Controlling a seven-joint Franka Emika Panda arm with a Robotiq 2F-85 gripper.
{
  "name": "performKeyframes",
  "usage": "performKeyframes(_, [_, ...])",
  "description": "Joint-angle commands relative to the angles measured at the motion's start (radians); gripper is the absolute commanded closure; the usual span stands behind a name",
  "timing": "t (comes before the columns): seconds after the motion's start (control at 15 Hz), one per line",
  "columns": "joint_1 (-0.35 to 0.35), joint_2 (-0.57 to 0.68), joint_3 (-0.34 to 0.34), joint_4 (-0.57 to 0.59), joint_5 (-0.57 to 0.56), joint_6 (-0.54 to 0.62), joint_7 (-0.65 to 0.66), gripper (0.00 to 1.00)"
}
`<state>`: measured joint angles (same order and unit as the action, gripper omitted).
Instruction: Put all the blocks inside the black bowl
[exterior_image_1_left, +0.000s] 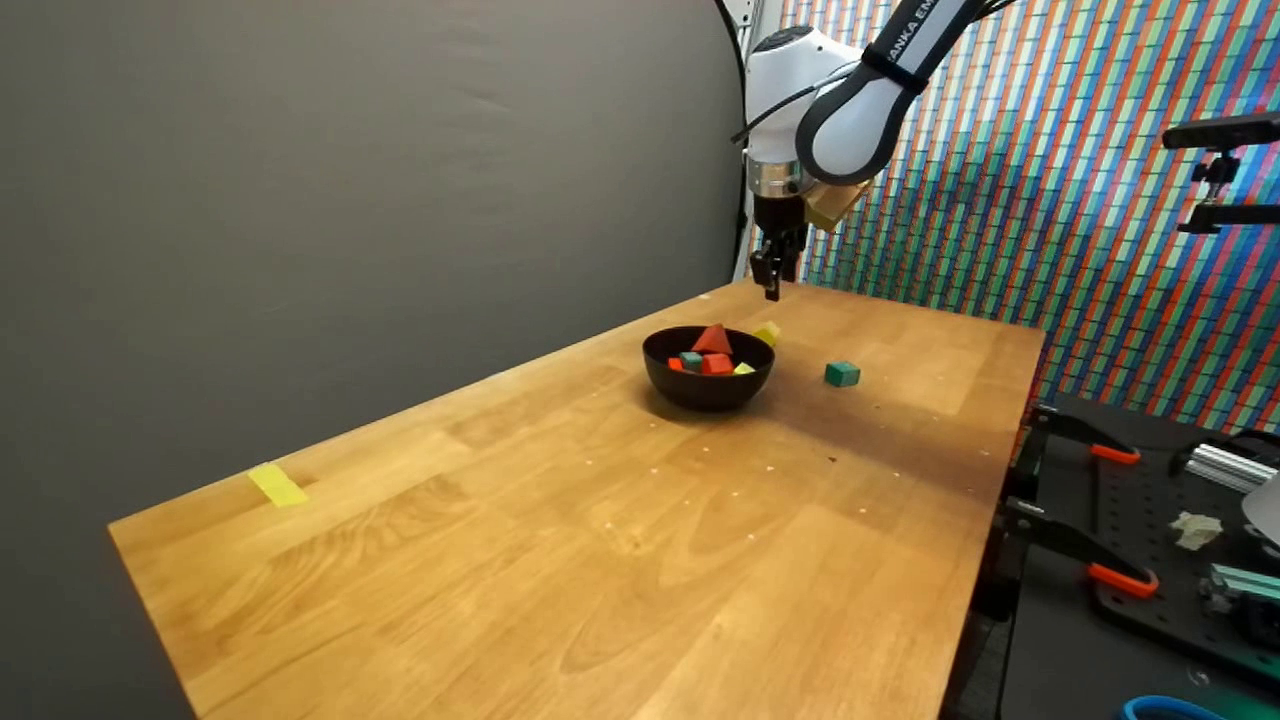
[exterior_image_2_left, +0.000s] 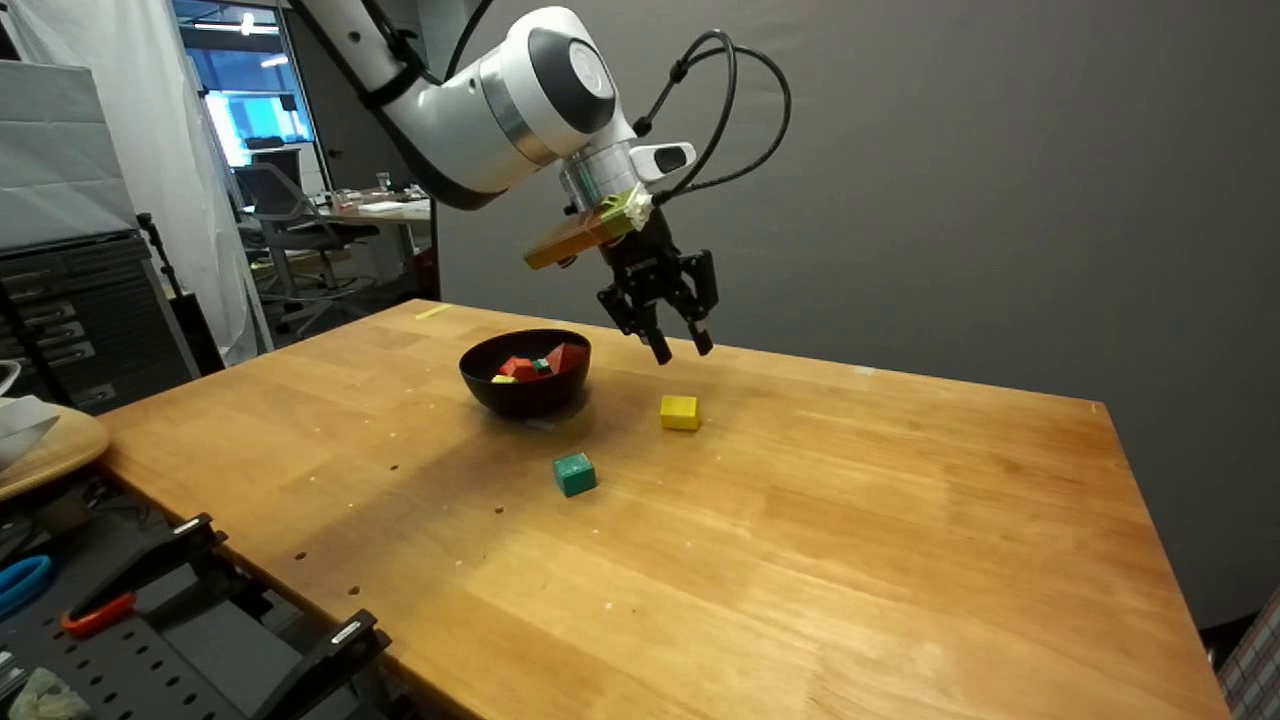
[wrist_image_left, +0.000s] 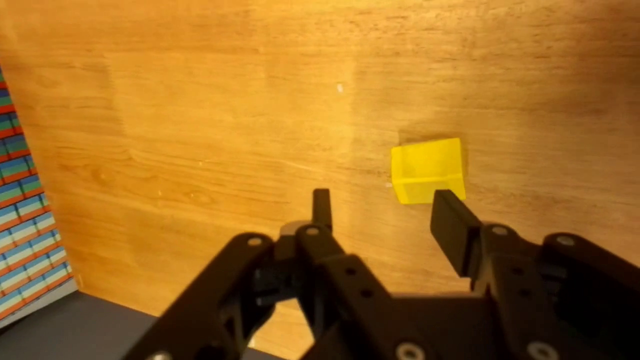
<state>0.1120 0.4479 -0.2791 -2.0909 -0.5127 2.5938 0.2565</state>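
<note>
Two blocks lie loose on the wooden table: a yellow block (exterior_image_2_left: 680, 412) and a green block (exterior_image_2_left: 575, 475). The black bowl (exterior_image_1_left: 708, 392) stands upright nearby and holds several blocks, among them a red pointed block (exterior_image_1_left: 713, 341), a red cube (exterior_image_1_left: 717, 365) and a green one (exterior_image_1_left: 691, 361). My gripper (exterior_image_2_left: 682, 350) hangs above the table, to the bowl's right in that exterior view. In the wrist view the jaws of my gripper (wrist_image_left: 383, 205) stand apart with nothing between them. The yellow block (wrist_image_left: 428, 162) shows below and ahead, its near corner partly covered by the right finger (wrist_image_left: 454, 230).
A flat yellow strip (exterior_image_1_left: 278, 484) is stuck near the table's edge. A grey wall (exterior_image_1_left: 400, 200) runs along the table's back side. Black clamps with orange pads (exterior_image_2_left: 325, 665) sit beside the table on a dark side surface.
</note>
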Motion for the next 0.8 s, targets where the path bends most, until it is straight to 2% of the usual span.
performKeyframes(0.0, [-0.066,0.07,0.073,0.071,0.096,-0.042,-0.086,0.11])
performKeyframes(0.13, [-0.103,0.101,0.107,0.091,0.158,-0.041,-0.141,0.0])
performKeyframes(0.33, [-0.155,0.136,0.14,0.12,0.227,-0.03,-0.224,0.0])
performKeyframes(0.6, [-0.222,0.177,0.192,0.18,0.323,-0.08,-0.336,0.0])
performKeyframes(0.67, [-0.24,0.187,0.209,0.196,0.351,-0.096,-0.367,0.25])
performKeyframes(0.73, [-0.252,0.196,0.221,0.21,0.371,-0.11,-0.39,0.28])
